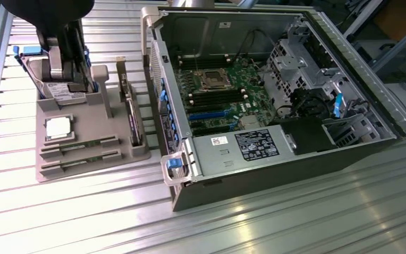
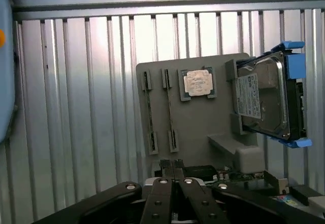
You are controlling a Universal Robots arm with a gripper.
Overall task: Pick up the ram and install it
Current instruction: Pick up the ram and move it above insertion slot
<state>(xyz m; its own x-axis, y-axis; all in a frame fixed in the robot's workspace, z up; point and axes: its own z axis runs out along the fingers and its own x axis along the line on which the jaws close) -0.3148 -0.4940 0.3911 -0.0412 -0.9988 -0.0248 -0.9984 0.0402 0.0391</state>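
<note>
Your hand (image 2: pixel 171 164) is pinched shut, empty. Both ram sticks (image 2: pixel 149 109) sit in the tray (image 2: pixel 203 125); pickup and install are not yet done.

Power supply label (image 1: pixel 256 144), hard drive label (image 2: pixel 249 96), unreadable

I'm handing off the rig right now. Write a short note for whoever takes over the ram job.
Gripper: shut, empty, above the grey holder.
Ram: one ram stick and a second ram stick sit in the holder's slots, beside the processor chip.
Done: nothing picked up yet.
Left: pickup, then install in the open computer case.
</note>
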